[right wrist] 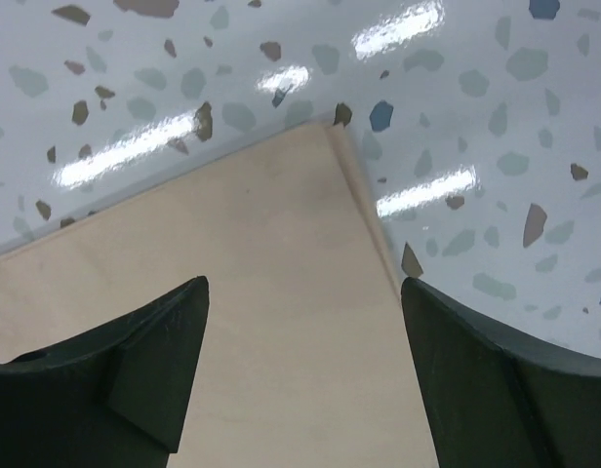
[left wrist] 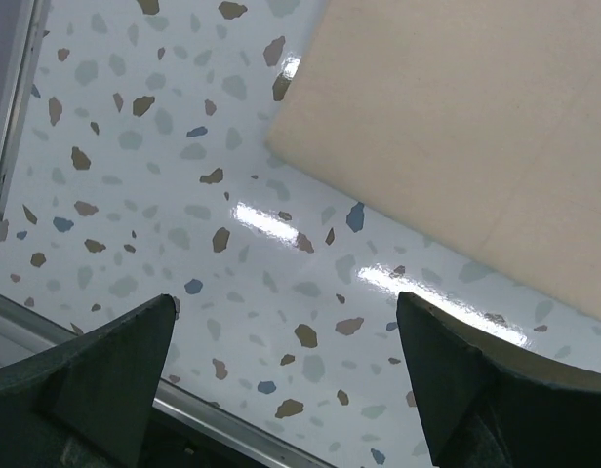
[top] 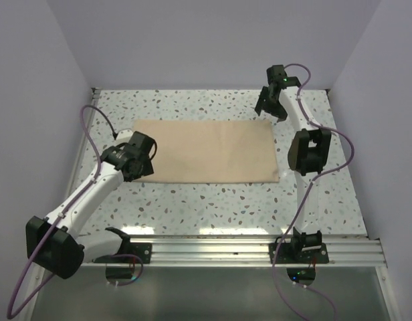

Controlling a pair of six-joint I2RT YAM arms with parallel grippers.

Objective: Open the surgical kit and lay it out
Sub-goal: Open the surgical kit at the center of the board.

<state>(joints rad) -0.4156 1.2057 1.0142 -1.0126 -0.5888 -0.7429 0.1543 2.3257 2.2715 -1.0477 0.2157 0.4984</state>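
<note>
Wrap (right wrist: 271, 214) corner under open R gripper (right wrist: 302, 291)

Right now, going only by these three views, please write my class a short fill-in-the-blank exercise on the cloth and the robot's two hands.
1. The beige cloth wrap lies ____ on the speckled table.
2. The right hand hangs above the cloth's far-right ____.
3. Both it and the left hand are ____ and hold nothing.

Missing words: flat; corner; open.
</note>
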